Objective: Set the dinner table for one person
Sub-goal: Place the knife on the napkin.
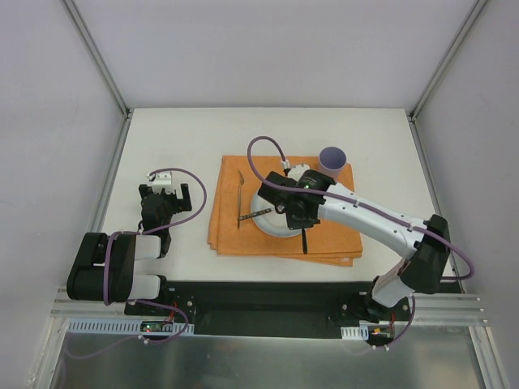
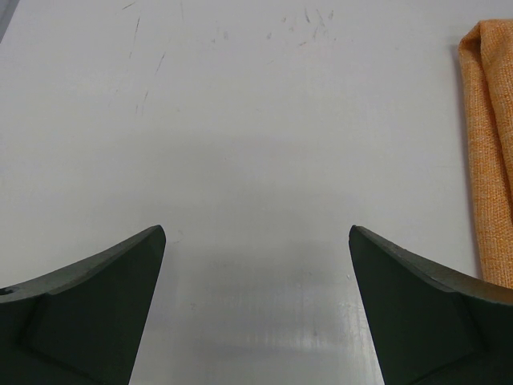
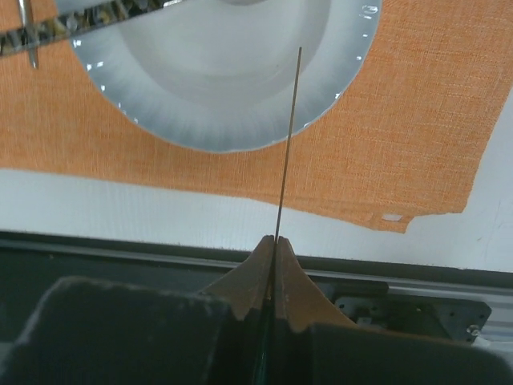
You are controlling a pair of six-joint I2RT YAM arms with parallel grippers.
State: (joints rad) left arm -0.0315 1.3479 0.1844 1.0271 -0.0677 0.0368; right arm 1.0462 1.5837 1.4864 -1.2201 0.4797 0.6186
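Observation:
The dinner table is a plain white top. On it lies an orange placemat with a white plate on it. My right gripper hovers over the plate's near right side, shut on a knife whose thin blade, seen edge-on, reaches out over the plate rim. My left gripper stands open above bare table left of the placemat, nothing between its fingers. A purple cup stands at the placemat's far right corner.
A slim utensil lies on the placemat left of the plate, and a second one rests across the plate's left rim. A black rail runs along the table's near edge. Grey walls enclose the sides and back.

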